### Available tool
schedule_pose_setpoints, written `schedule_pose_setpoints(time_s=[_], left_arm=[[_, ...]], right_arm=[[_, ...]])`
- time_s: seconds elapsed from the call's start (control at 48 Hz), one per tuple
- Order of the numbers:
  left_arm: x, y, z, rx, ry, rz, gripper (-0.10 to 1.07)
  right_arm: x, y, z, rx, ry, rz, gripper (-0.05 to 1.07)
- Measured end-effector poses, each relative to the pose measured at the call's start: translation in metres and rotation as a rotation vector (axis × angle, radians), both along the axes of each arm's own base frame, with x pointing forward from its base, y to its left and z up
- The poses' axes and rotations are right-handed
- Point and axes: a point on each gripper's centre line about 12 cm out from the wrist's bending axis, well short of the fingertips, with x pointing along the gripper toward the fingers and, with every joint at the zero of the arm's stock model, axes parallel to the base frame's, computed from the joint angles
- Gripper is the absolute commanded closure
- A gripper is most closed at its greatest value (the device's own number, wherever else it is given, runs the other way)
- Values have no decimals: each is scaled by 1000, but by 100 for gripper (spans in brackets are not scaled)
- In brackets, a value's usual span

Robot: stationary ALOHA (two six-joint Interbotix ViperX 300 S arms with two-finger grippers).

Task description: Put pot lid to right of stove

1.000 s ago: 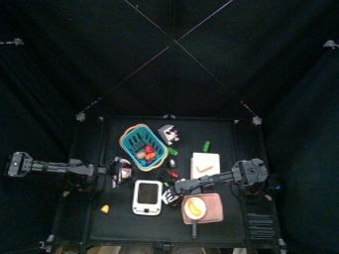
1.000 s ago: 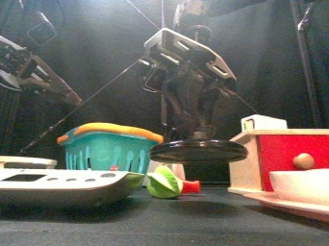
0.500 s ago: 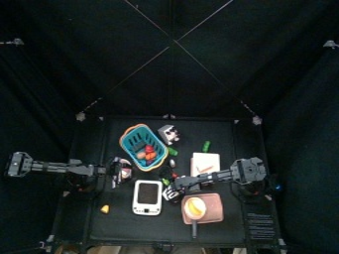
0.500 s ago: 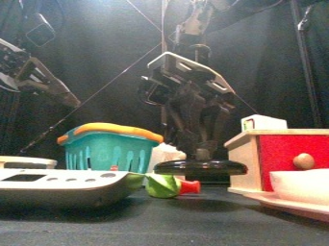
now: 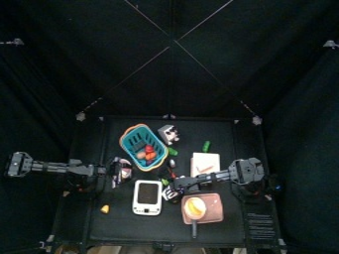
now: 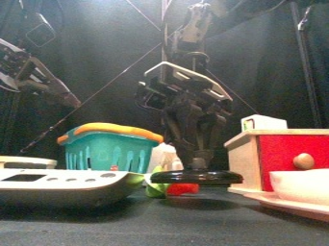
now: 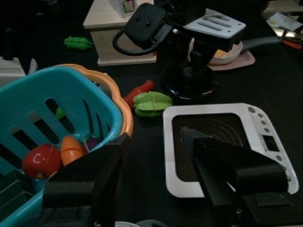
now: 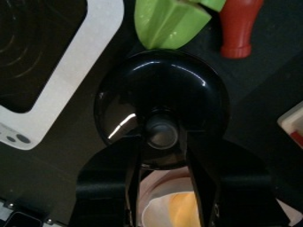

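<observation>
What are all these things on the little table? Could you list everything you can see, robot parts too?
Pot lid: one, black, a little above the table just right of the stove, knob between the right fingers.
Stove: one, white with grey panel, front left of middle.
Basket: one, teal with orange rim, behind the stove, toy food inside.
Green toy food: three, one beside the lid, two farther back.
Red toy piece: one, next to the green one by the lid.
Cream box: one, red front, right side.
Small yellow piece: one, front left corner.
Right gripper: black, over the lid.
Left gripper: black, open, raised left of the stove.
</observation>
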Motion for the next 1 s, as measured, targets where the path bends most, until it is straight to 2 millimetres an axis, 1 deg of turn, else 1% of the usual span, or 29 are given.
schedule_pose_setpoints(time_s=[0.25, 0.417, 0.583, 0.792, 1.0], left_arm=[[-1, 0, -2, -2, 5, 2, 11], [-1, 0, -2, -2, 6, 2, 11], [-1, 1, -2, -2, 6, 4, 11], [-1, 1, -2, -2, 6, 4, 11], [-1, 1, -3, -1, 8, 5, 11]], right_arm=[[1, -19, -2, -34, -5, -17, 36], [-4, -25, -7, -40, 9, -26, 36], [-7, -26, -12, -44, 23, -26, 34], [-2, -26, -11, -43, -20, -23, 33], [-3, -24, -12, -31, -18, -26, 33]])
